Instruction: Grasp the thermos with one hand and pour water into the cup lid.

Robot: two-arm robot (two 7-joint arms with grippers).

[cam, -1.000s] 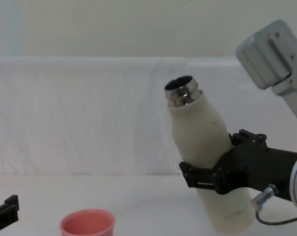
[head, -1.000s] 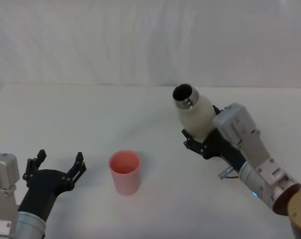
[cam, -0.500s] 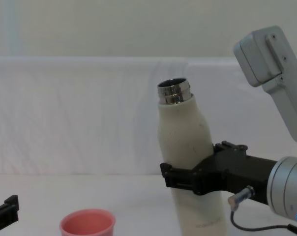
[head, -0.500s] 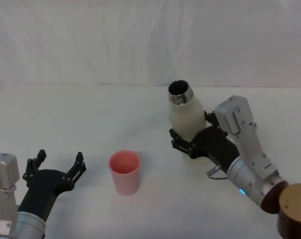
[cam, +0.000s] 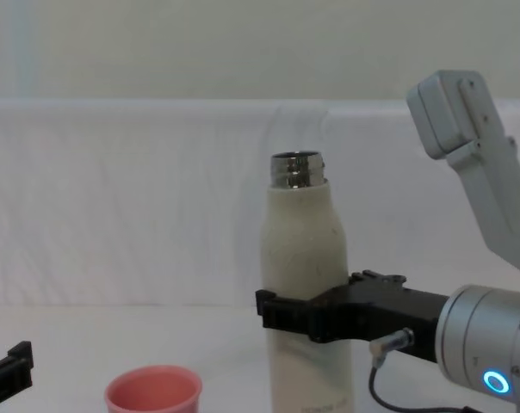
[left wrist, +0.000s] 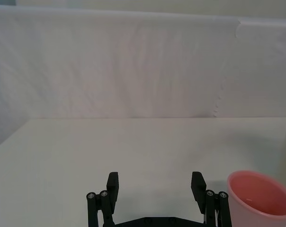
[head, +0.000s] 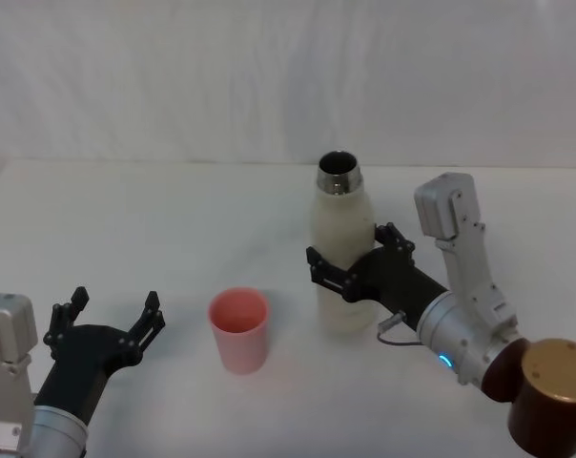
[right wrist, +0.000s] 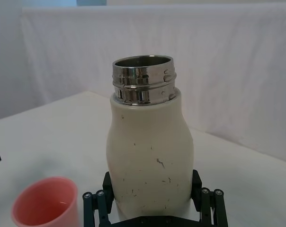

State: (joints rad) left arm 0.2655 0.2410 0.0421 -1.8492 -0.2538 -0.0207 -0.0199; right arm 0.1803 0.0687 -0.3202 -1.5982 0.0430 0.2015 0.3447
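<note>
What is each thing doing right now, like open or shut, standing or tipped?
Thermos: held upright above the table, cap off, neck open.
Cup lid: upright, mouth up, standing apart from the thermos.
Right gripper: shut on the thermos, around its middle.
Left gripper: open, holding nothing, beside the cup lid.
Table: white, carrying the cup lid.

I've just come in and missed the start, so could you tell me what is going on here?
The right gripper is clamped around the middle of the thermos, which is held upright with its steel neck open. The pink cup lid sits on the white table to the thermos's left, apart from it. The left gripper rests open near the table's front left, holding nothing.
</note>
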